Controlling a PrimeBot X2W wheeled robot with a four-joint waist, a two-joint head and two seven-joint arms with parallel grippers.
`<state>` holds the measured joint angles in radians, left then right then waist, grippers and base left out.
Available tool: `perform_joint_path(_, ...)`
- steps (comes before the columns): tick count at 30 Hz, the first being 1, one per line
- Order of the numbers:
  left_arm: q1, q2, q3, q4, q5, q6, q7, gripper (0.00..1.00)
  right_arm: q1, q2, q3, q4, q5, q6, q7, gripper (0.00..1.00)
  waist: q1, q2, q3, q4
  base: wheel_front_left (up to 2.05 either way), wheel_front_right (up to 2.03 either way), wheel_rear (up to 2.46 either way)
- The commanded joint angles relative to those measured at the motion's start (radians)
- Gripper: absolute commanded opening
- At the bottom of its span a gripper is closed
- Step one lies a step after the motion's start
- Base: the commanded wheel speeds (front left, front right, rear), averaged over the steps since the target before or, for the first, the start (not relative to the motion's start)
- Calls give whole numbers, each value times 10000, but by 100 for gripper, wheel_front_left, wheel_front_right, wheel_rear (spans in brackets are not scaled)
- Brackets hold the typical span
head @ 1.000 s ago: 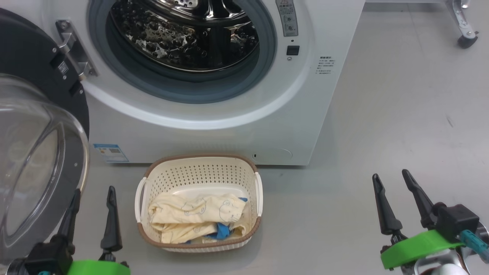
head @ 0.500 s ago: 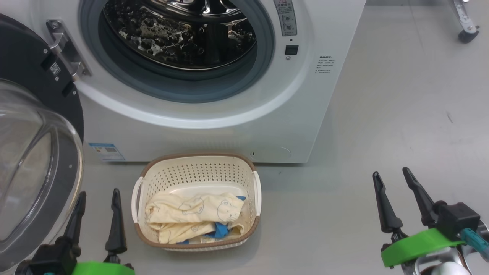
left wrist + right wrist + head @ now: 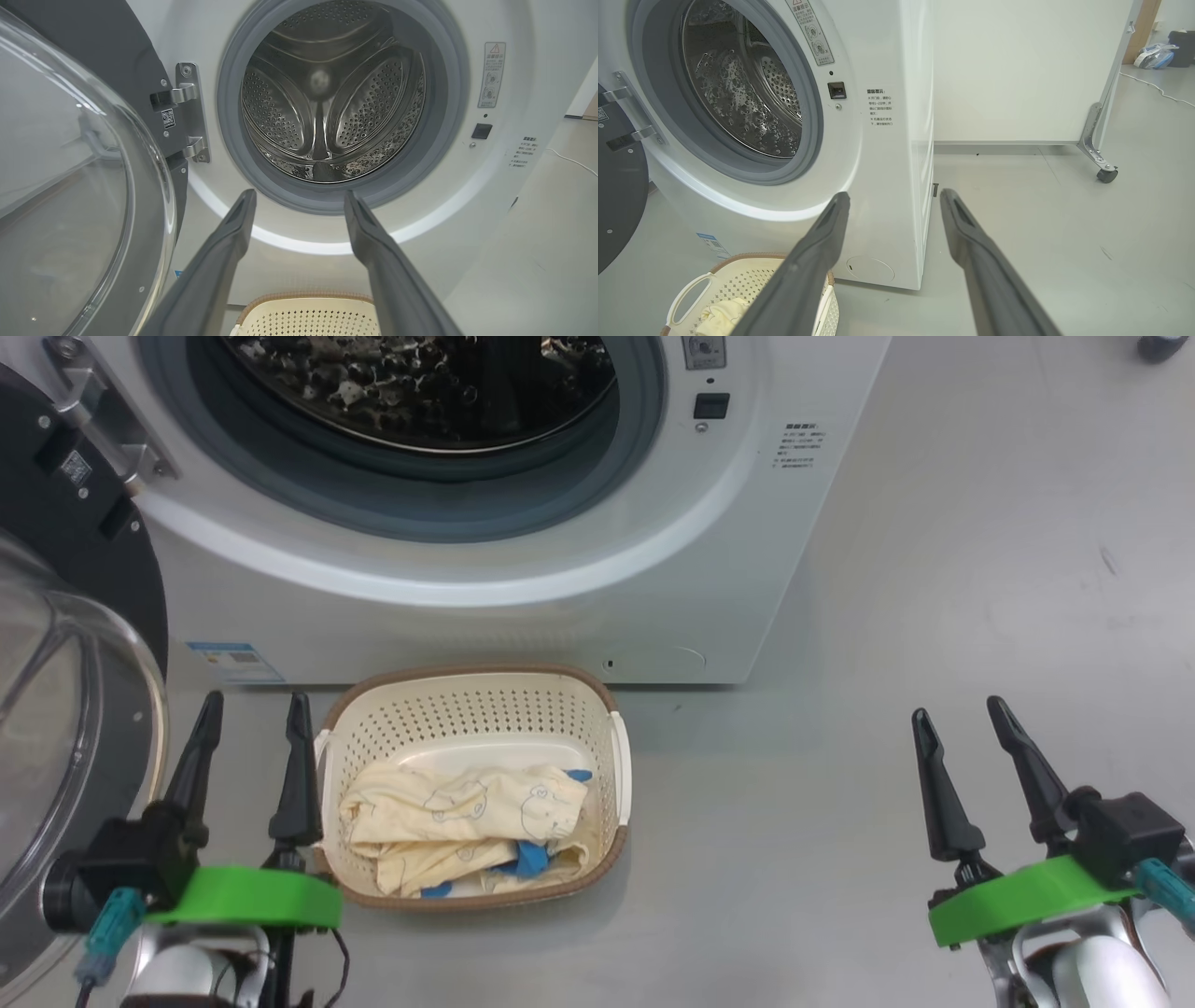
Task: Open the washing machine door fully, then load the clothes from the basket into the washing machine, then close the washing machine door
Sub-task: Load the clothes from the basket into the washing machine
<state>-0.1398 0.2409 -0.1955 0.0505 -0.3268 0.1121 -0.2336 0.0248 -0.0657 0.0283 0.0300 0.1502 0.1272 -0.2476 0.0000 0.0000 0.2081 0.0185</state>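
Observation:
The white washing machine (image 3: 560, 588) stands ahead with its steel drum (image 3: 327, 93) exposed. Its door (image 3: 65, 691), black-rimmed with a clear glass bowl, is swung open at the left. On the floor in front sits the cream basket (image 3: 476, 719) holding pale yellow clothes (image 3: 448, 812) with bear outlines and blue pieces (image 3: 527, 859). My left gripper (image 3: 252, 705) is open, empty, just left of the basket's left handle. Well to the basket's right, my right gripper (image 3: 962, 709) is open and empty over bare floor.
Grey floor spreads right of the machine. A white partition (image 3: 1017, 70) on a castor foot (image 3: 1104, 172) stands behind at the right. The open door's glass bowl (image 3: 60, 186) bulges close beside my left arm.
The camera has tilted down, so the machine and basket sit higher in the picture. My left gripper has risen up the view and now stands beside the basket's left handle.

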Motion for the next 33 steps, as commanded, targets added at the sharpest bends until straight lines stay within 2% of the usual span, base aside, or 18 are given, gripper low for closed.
perform_joint_path(1, -638, 246, 376, -210, 83, -31, 72, 100, -413, -168, 206, -366, 68, 35, -92, 100, 0, 0, 266, -91, 0, 0, 0)
perform_joint_path(11, -2396, -27, 103, 858, -25, -265, 202, 100, -830, -238, 240, -474, 80, 35, -112, 100, 0, 0, 1498, -300, 0, 0, 0)
perform_joint_path(33, -4761, -436, -487, 3907, 45, -1031, -173, 100, -1748, -122, 433, -534, 64, 35, -138, 100, 0, 0, 3508, -779, 0, 0, 0)
